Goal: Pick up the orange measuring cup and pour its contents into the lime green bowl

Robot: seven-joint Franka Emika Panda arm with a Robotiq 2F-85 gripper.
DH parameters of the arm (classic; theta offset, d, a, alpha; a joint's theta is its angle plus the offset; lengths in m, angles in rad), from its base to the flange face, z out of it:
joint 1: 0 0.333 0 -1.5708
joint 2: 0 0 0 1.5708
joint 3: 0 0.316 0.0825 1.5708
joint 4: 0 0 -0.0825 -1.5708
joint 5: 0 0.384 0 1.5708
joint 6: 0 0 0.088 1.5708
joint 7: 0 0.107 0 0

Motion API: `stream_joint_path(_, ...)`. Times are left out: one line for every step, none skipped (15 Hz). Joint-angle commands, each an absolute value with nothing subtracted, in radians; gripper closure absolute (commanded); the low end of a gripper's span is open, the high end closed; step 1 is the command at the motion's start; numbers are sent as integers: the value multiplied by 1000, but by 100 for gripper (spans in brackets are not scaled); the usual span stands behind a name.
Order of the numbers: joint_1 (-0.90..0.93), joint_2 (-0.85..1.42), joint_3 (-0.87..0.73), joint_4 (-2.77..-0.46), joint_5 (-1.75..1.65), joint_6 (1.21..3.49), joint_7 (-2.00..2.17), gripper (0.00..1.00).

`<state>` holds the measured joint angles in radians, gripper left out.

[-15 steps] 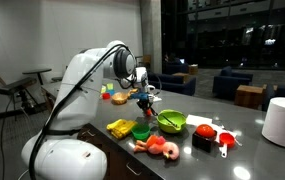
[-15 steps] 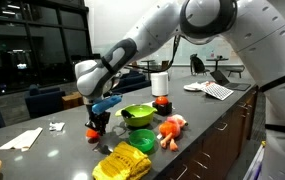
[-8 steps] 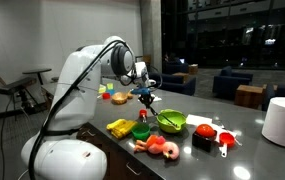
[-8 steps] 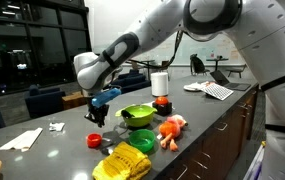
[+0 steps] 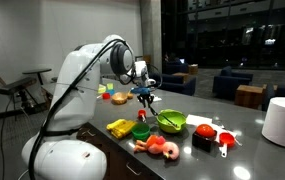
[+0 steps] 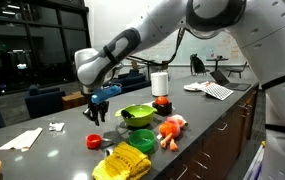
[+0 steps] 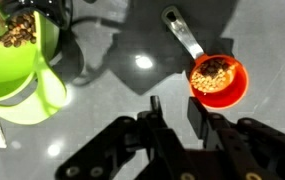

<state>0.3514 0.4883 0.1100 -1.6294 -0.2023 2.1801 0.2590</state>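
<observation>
Wrist view, left to right.

Item: lime green bowl (image 7: 27,85); upper left corner, standing on the table (image 7: 112,95); brown pellets show in the part of its hollow that is in frame; well apart from the cup.

Item: fingers (image 7: 156,125); bottom centre, dark; a narrow gap between them with bare table showing through; nothing held, nothing touched.

Item: orange measuring cup (image 7: 234,95); right of centre, upright on the table, loaded with tan and brown grains (image 7: 214,80); it lies beyond the fingertips and off to their right, near but apart.

Long axis: the handle (image 7: 180,30) runs obliquely from the cup's rim up and to the left, away from the fingers; its free end points toward the top edge.

Cross-reference: in an exterior view the cup (image 6: 94,141) sits on the table below the raised fingers (image 6: 92,115), with the bowl (image 6: 137,115) further right.

Judgement: pour not yet made, cup partly filled; the coming grasp likely calls for a shift toward the cup and a turn of the wrist, so that the gap straddles the oblique handle; a tilted lift risks spilling the grains.
</observation>
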Motion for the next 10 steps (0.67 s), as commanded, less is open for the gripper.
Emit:
stream_joint_path(291,424,179,-1732,-82,2227,121,34)
stream_joint_path(271,411,203,-1757,-30,2231,58,27)
stream_joint_path(250,400,227,-1779,21,2226,-6,21)
stream_joint_path(229,383,248,-1806,68,2210,-75,13)
stream_joint_path(211,366,268,-1831,115,2192,-133,7)
stream_joint_path(192,341,283,-1859,153,2168,-191,2)
stream_joint_path(177,319,293,-1883,183,2136,-248,0)
stream_joint_path(165,301,300,-1901,204,2099,-304,0)
stream_joint_path(155,283,304,-1916,214,2054,-372,0)
stream_joint_path(149,269,303,-1930,215,2018,-430,0)
